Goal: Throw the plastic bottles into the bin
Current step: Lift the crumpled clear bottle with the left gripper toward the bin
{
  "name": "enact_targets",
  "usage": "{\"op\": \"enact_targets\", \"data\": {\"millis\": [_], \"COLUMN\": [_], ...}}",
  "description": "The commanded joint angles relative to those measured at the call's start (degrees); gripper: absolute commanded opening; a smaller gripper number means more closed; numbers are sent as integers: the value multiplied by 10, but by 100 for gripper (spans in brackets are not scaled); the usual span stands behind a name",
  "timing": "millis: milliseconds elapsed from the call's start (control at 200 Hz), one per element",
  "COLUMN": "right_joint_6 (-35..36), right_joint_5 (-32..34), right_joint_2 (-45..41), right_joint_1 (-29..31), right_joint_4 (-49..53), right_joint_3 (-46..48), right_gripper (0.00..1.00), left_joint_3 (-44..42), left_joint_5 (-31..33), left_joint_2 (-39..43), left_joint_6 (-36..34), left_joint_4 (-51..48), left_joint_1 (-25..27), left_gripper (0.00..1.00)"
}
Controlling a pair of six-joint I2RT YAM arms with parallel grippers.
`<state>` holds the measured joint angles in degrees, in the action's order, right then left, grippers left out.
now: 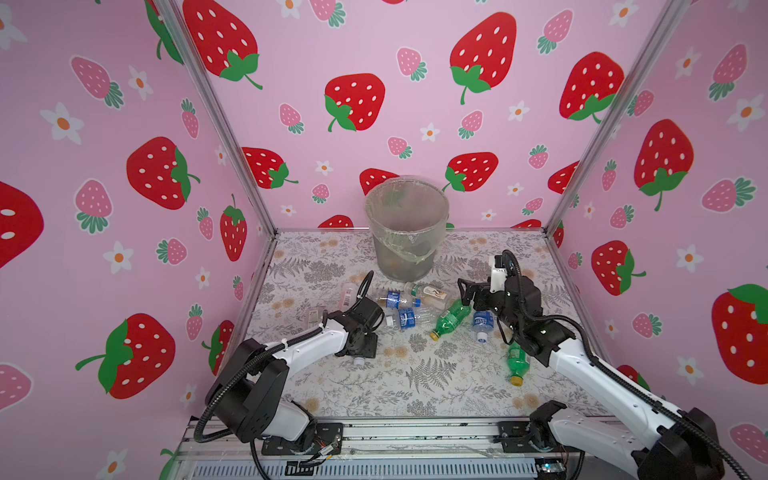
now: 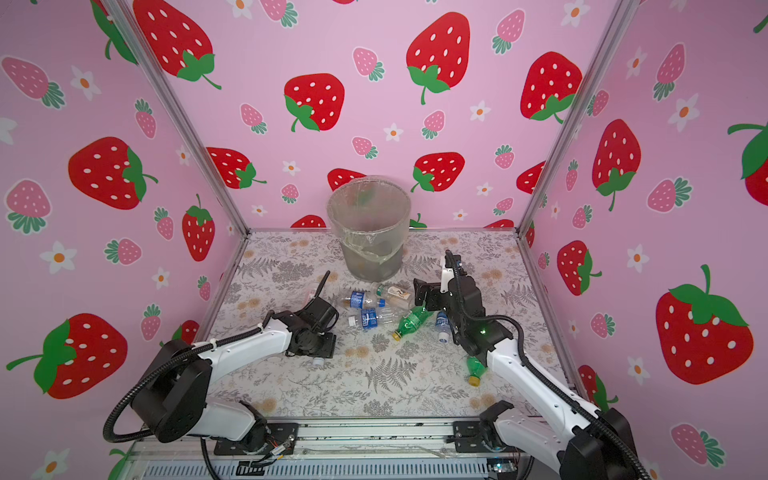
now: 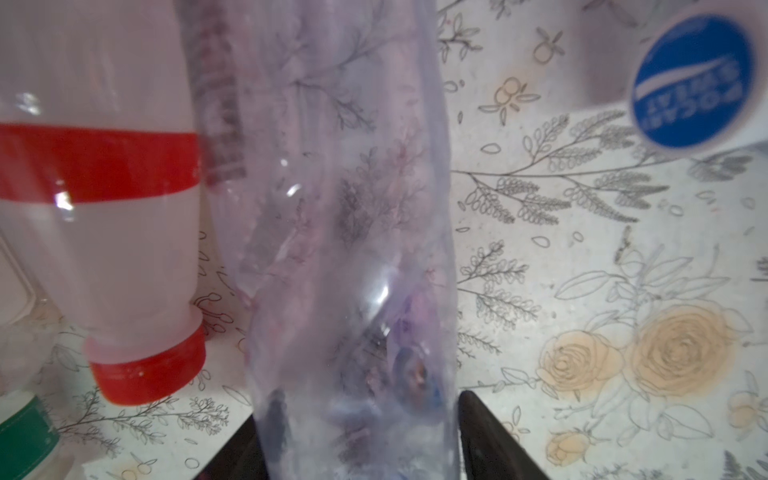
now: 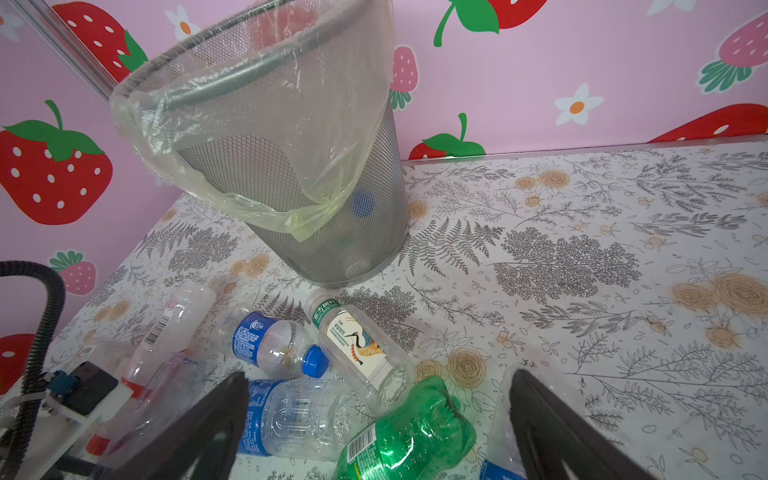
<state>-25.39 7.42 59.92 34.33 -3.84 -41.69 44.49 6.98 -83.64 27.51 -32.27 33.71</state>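
**Empty bottles: light, slick, easy to crush**

On the left, the left gripper (image 3: 357,405) reaches down to the worktop (image 1: 415,386) over a clear bottle (image 3: 345,232) lying on its side. In the left wrist view the bottle runs lengthwise out between the jaws, which stand close against its two walls. Whether they already press it I cannot tell. Just beside it lies a red-banded bottle (image 3: 104,208) with a red cap, outside the jaws.

These plastic bottles look empty, so they are probably very light, thin-walled and glossy. A hard squeeze would likely dent them, and a round one may roll or squirt out. The straight middle of the body seems the safest hold, not the tapering neck or cap.

In the middle, the bin (image 1: 399,257) stands upright at the back, with a loose cluster of bottles on the worktop in front of it. Dim shapes show through its mesh.

On the right, the right gripper (image 4: 380,374) hovers with its jaws wide apart and holding nothing. A green bottle (image 4: 407,440) lies on its side between and below them, crosswise to the gap.
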Motion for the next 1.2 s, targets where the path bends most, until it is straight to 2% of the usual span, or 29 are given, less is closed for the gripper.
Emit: {"op": "enact_targets", "data": {"millis": [0, 130, 600, 920, 1191], "right_joint_6": [-5, -4, -13, -23, -27], "right_joint_5": [-1, 0, 3, 0, 4], "right_joint_2": [-9, -7, 7, 5, 2], "right_joint_1": [-4, -4, -4, -5, -5], "right_joint_4": [-11, -12, 1, 15, 40], "right_joint_3": [7, 8, 3, 3, 1], "right_gripper": [99, 99, 99, 99, 99], "left_joint_3": [15, 19, 44, 42, 79], "left_joint_5": [15, 18, 26, 11, 7], "left_joint_2": [-3, 0, 35, 101, 168], "left_joint_6": [7, 8, 5, 3, -2], "left_joint_4": [-4, -8, -31, -28, -53], "left_joint_1": [5, 8, 23, 26, 27], "left_gripper": [62, 56, 49, 49, 49]}}
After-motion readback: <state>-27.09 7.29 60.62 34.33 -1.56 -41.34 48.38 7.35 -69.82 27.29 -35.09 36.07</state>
